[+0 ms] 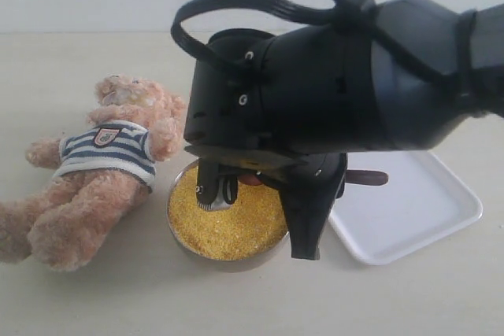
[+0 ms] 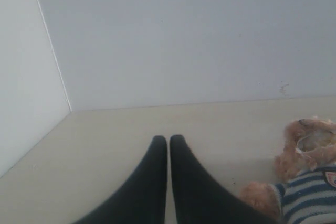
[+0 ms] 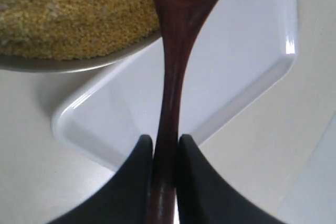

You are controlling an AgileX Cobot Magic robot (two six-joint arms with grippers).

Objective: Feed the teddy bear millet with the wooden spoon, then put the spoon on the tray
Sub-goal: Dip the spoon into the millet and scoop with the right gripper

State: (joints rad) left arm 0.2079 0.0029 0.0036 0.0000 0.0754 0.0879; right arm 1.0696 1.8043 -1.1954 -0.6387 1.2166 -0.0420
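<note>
Right arm (image 1: 354, 76) looms huge across mid-frame. Teddy bear (image 1: 94, 171) sprawls at left, white tray (image 1: 417, 210) sits lower right, millet (image 1: 228, 222) fills the bowl (image 1: 228, 264) at bottom centre. Wooden spoon (image 3: 173, 61) is pinched by its handle in the right jaws, its head over the bowl's edge; left jaws are pressed together.
</note>
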